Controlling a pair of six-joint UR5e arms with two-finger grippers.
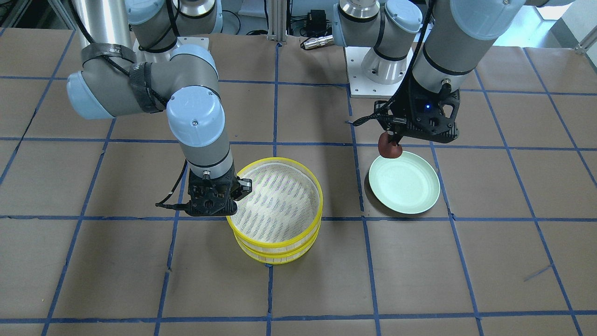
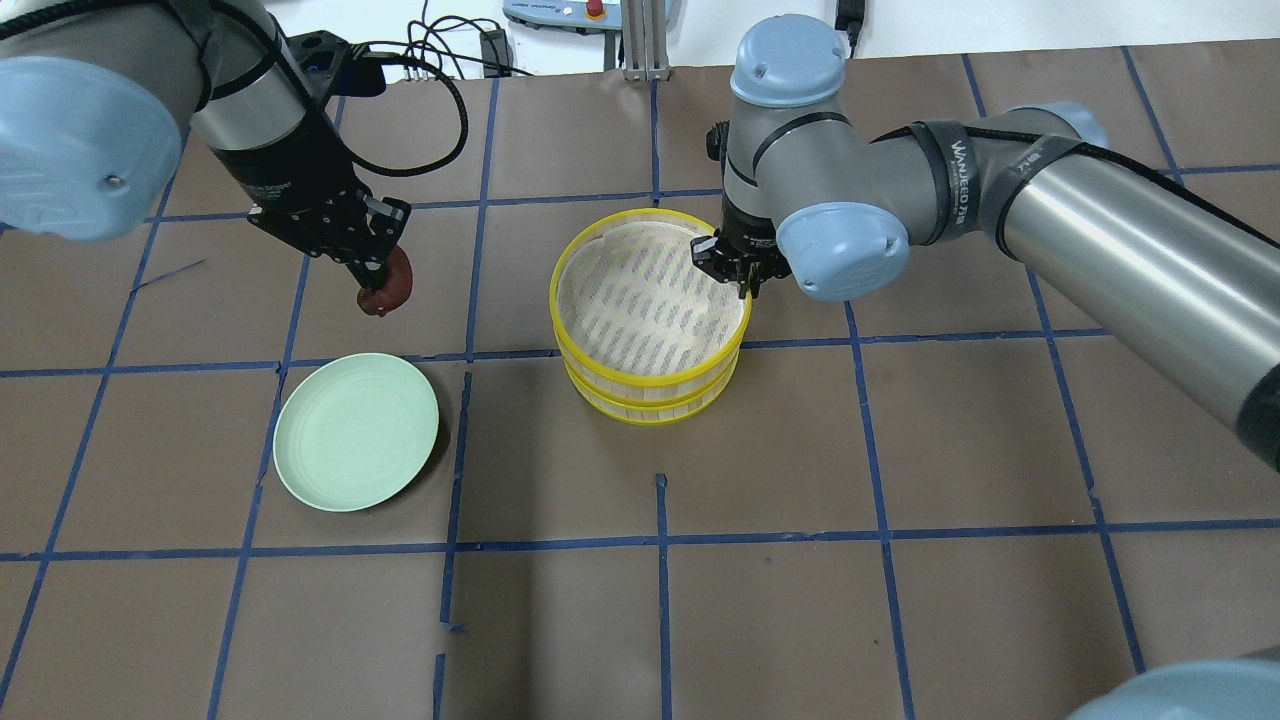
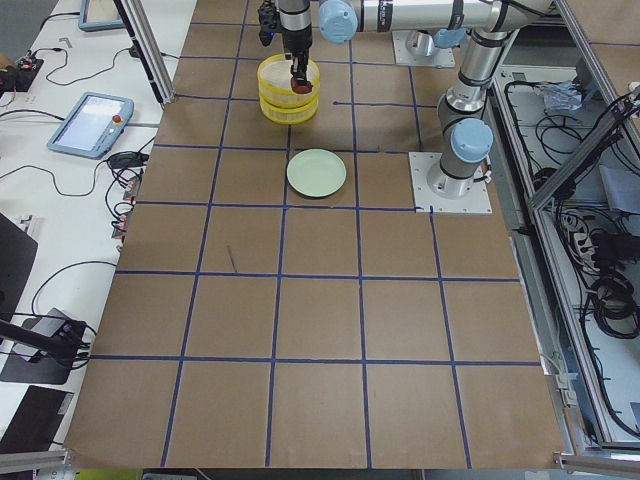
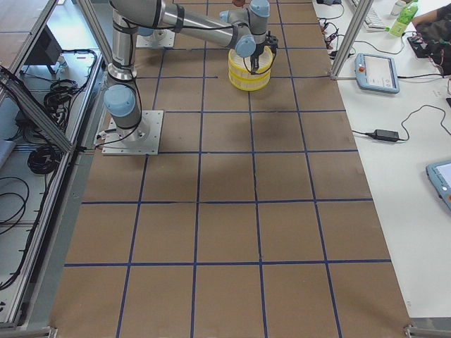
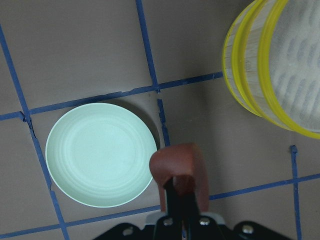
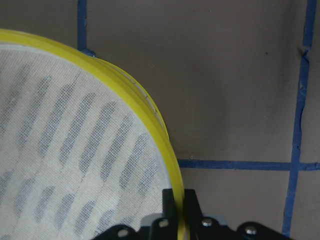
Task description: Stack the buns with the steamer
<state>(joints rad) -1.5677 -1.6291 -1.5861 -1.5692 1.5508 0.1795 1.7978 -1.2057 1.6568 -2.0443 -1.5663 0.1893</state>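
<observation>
My left gripper is shut on the reddish-brown bun and holds it in the air beyond the pale green plate. In the left wrist view the bun hangs beside the plate's edge. The yellow steamer stands as two stacked tiers in the middle, and its top tier shows only a white mesh liner. My right gripper is shut on the top tier's rim, with one finger inside and one outside. The white bun is out of view.
The brown table has a grid of blue tape. The plate lies bare about a square away from the steamer. Both arm bases stand at the table's robot side.
</observation>
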